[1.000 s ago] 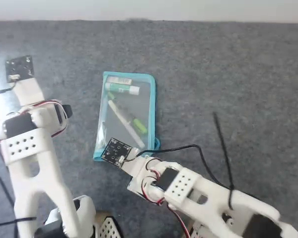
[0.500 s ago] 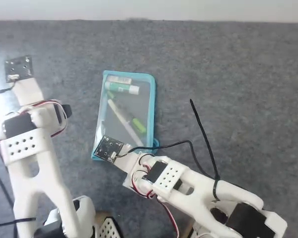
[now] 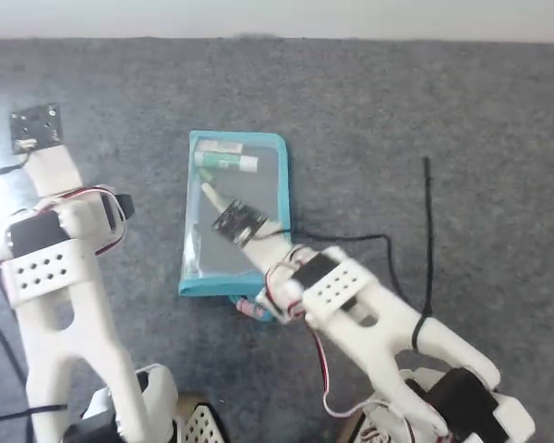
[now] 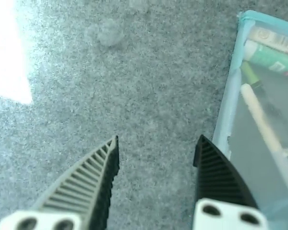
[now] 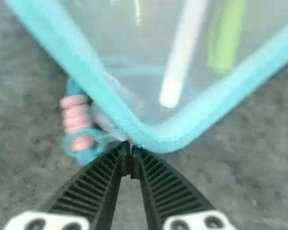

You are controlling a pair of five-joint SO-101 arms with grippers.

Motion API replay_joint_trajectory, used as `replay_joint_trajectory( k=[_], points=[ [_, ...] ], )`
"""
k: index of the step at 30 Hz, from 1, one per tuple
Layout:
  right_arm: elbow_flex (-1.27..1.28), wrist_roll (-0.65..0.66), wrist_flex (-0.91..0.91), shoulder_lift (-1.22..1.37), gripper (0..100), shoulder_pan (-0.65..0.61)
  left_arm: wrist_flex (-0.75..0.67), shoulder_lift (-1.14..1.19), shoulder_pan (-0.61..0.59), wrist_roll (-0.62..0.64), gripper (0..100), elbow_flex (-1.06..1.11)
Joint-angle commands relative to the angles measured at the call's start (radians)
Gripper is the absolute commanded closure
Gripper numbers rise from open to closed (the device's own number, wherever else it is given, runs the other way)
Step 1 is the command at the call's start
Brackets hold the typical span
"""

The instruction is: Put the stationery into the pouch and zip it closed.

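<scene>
Your right gripper [image 5: 130, 149] is pinching a corner of the limp, slick pouch [image 5: 134, 48]; its pink pull [image 5: 77, 122] is likely offering firmer hold. Your left gripper [image 4: 158, 140] is gaping empty.

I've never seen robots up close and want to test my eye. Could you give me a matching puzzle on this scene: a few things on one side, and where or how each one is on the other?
Things:
1. left gripper
2. right gripper
3. white pen
4. pink zipper pull

States:
A. inside the pouch
B. open above bare carpet
C. outside the pouch, at its corner
D. shut on the pouch's edge

Pairs: 1-B, 2-D, 3-A, 4-C
</scene>
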Motion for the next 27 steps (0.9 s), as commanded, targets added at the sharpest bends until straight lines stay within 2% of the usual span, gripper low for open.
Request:
replay_joint_trajectory(
  k=[1,8,11,14,18,27],
  points=[
    [-0.132,0.017,0.081,0.005,99.1,0.059,-0.026,-0.003,-0.006,0.006,76,-0.008],
    [-0.138,0.021,0.094,-0.007,98.5,0.035,-0.028,-0.003,-0.008,0.006,76,-0.007],
    [-0.098,0.118,0.088,-0.064,93.4,-0.031,-0.028,0.003,-0.008,0.006,76,-0.007],
    [0.0,0.133,0.002,-0.173,88.3,-0.113,-0.028,0.003,-0.008,0.006,76,-0.007],
    [0.115,0.157,-0.131,-0.295,85.3,-0.13,-0.028,0.003,-0.008,0.005,76,-0.007],
    [0.153,0.164,-0.272,-0.191,85.2,-0.131,-0.021,0.003,-0.009,0.003,76,-0.015]
  ],
)
